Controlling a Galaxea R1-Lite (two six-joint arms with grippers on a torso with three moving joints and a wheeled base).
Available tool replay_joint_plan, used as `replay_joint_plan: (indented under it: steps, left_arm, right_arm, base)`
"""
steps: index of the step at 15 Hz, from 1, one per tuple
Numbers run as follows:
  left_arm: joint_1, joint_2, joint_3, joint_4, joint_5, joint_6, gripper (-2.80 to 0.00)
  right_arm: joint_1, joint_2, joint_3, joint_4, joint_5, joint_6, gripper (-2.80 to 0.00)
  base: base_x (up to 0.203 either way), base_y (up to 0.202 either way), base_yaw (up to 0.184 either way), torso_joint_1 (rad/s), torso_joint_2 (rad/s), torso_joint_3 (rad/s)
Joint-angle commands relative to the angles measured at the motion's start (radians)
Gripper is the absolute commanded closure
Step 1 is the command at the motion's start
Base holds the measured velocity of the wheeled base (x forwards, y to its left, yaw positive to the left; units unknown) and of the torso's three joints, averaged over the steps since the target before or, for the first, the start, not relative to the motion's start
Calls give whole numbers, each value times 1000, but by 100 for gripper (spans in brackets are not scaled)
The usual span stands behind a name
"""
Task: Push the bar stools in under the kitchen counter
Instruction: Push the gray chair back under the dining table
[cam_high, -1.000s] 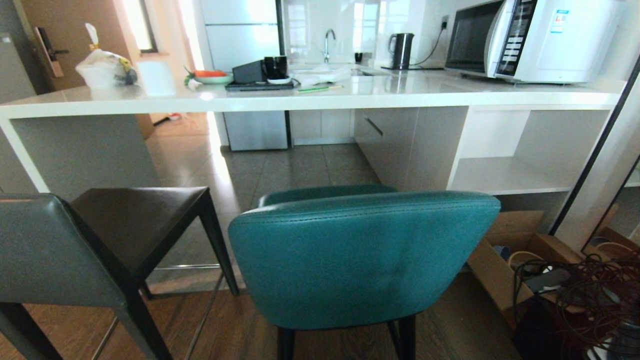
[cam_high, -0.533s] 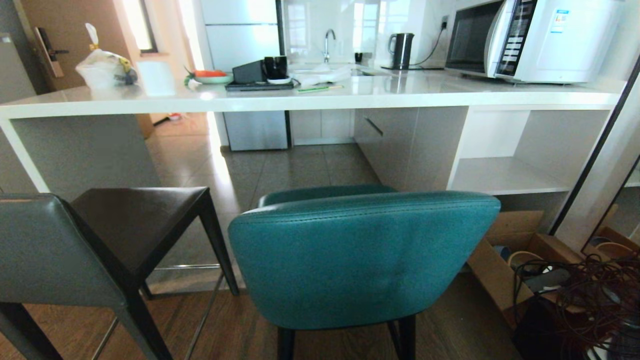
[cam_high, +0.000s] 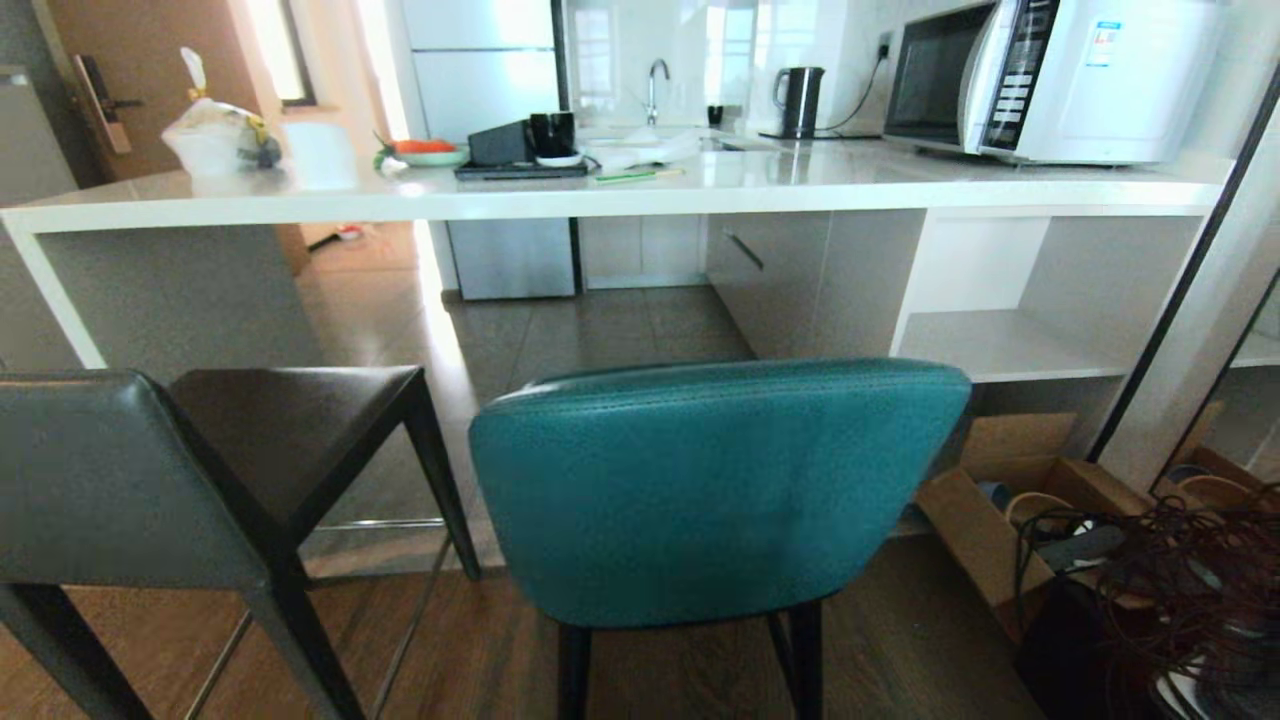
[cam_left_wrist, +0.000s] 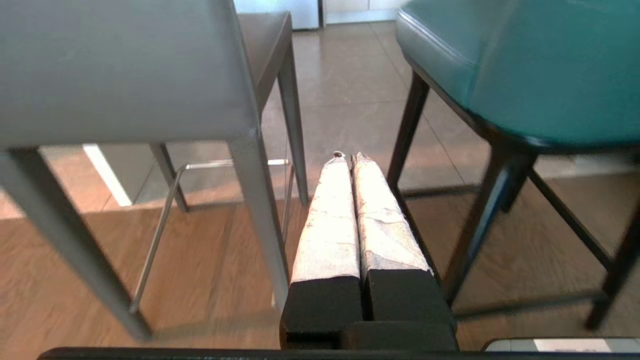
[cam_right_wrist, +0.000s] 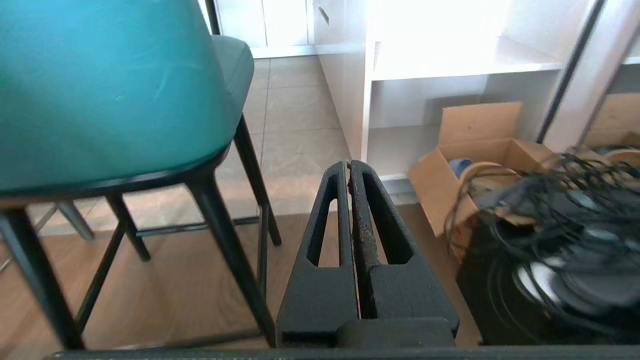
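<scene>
Teal stool (cam_high: 715, 490) & grey stool (cam_high: 110, 480) short of counter (cam_high: 820, 185) — both arms' fingers (cam_left_wrist: 327, 215) together, empty.

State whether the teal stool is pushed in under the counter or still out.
Out: the teal stool stands in front of the counter edge, not beneath it.

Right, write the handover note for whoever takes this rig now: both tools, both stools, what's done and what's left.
Left tool: shut, empty, low between the two stools, touching neither.
Right tool: shut, empty, low beside the teal stool, not touching it.
Teal stool: straight ahead, its back toward the robot, standing out from the kitchen counter.
Grey stool: on the robot's left, also clear of the counter, dark seat pointing toward it.
Done: neither stool is under the counter yet.
Left: push both in. Mind the cardboard box and cable tangle on the floor to the right.
</scene>
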Motion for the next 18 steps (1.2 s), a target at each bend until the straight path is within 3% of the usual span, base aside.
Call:
replay_joint_plan:
  steps: [1, 9, 18]
  left_arm:
    - [0, -3, 3, 0, 0, 1, 0]
    - [-2, -1, 3, -1, 1, 1, 0]
    - [-2, -2, 3, -1, 1, 3, 0]
  right_arm:
    - [0, 0, 23, 0, 0, 0, 0]
    - [0, 0, 23, 0, 0, 0, 0]
    - [0, 0, 23, 0, -5, 6, 0]
  base:
    - [-203, 0, -5, -2, 2, 2]
    - [-33, 10, -3, 0, 0, 1]
    - [0, 191, -3, 4, 3, 3]
